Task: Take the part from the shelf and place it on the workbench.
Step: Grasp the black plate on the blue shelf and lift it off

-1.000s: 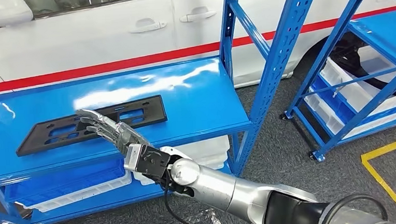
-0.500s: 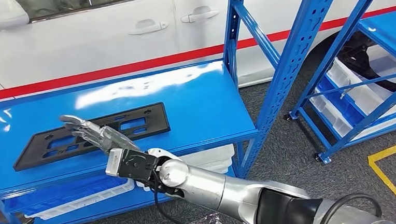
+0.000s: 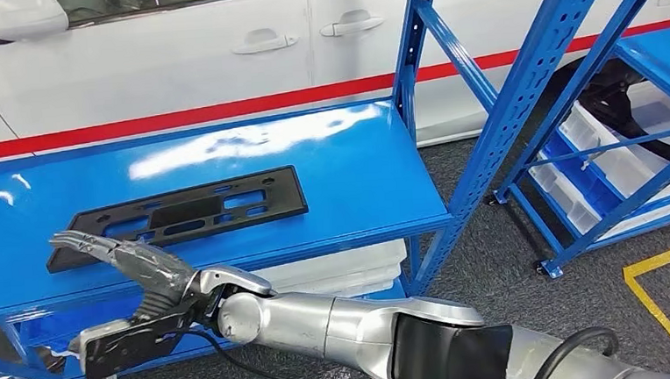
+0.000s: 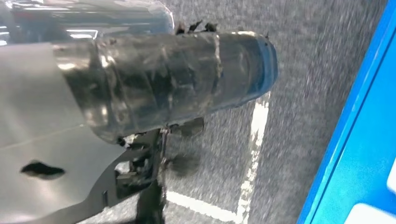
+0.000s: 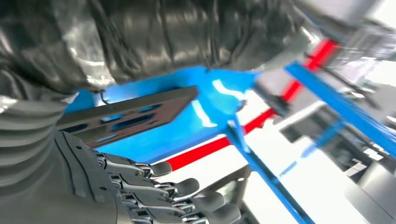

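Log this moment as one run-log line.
phase: reach | part: black plate flat on blue shelf, untouched | right hand open at shelf's front edge, near plate's left end

The head view looks down from above on the blue shelf (image 3: 339,172), the right wrist view sees that same shelf (image 5: 196,116) close from its front edge, and the left wrist view faces the floor beside it.

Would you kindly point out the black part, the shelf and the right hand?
black part (image 3: 184,218), head view, middle of the plate.
shelf (image 3: 348,171), head view, bare blue top.
right hand (image 3: 134,263), head view, back of the hand.
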Controlling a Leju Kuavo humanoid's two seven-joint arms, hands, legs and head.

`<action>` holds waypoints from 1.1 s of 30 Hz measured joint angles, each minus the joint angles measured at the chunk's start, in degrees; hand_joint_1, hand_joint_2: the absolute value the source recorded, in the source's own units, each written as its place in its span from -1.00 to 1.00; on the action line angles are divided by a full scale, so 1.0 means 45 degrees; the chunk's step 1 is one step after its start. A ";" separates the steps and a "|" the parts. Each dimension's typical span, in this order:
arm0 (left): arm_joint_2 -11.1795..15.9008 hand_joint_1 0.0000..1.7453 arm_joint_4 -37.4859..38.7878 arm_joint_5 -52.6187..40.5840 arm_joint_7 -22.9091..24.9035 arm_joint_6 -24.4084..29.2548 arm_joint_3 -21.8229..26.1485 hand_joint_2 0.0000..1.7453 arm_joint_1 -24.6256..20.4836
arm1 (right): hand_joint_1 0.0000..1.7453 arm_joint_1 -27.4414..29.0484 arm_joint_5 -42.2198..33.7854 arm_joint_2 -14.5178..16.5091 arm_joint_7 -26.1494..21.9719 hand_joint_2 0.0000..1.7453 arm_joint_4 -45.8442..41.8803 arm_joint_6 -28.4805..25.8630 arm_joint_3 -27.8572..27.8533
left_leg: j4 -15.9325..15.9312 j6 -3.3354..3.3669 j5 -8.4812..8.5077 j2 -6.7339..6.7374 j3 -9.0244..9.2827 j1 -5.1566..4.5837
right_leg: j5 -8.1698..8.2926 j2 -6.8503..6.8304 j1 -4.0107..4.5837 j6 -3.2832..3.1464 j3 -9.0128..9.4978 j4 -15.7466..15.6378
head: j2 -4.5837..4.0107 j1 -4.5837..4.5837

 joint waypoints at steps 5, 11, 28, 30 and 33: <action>-0.0005 -1.00 0.0000 0.0003 0.0479 -0.0701 -0.0183 -1.00 -0.0130 | -1.00 -0.0545 0.1875 0.0409 0.2061 1.00 0.0963 -0.1305 0.1100 | -0.0055 -0.0234 0.0066 0.0013 -0.0050 -0.0027 | 0.0403 -0.0015 0.0133 -0.0112 0.0713 -0.1409 | 0.0000 0.0013; -0.0085 -1.00 0.0009 -0.0108 0.0731 -0.0832 -0.0446 -1.00 -0.0379 | -1.00 -0.1357 0.3366 0.0751 0.4282 1.00 0.1832 -0.1486 0.2545 | 0.2685 -0.0596 -0.1434 0.0069 -0.1283 0.0033 | 0.0545 -0.0055 0.0000 -0.0315 0.0779 -0.1583 | 0.0000 0.0006; -0.0961 -1.00 0.0103 -0.0359 0.1056 -0.0709 -0.1285 -1.00 -0.0865 | -1.00 -0.2734 0.5754 0.0840 0.6853 1.00 0.2870 0.0219 0.4392 | -0.0253 0.0015 0.0014 0.0035 0.0246 -0.0027 | -0.0545 0.0001 -0.0006 0.0239 -0.0363 0.0609 | -0.0002 0.0013; -0.1134 -1.00 0.0124 -0.0512 0.1043 -0.0618 -0.1372 -1.00 -0.0838 | -1.00 -0.2748 0.5782 0.0830 0.7078 1.00 0.2996 0.0262 0.4583 | -0.0233 0.0072 -0.0001 0.0038 0.0233 -0.0062 | -0.0919 0.0000 -0.0005 0.0224 -0.1061 0.1942 | -0.0001 0.0012; -0.1684 -1.00 0.0134 -0.1529 0.0600 -0.0300 -0.1767 -1.00 -0.0179 | -1.00 -0.2881 0.5607 0.0809 0.7790 1.00 0.3263 0.0101 0.4694 | -0.0206 0.0115 -0.0050 0.0036 0.0269 -0.0144 | -0.0034 0.0002 0.0044 0.0050 -0.0468 0.0667 | 0.0000 0.0011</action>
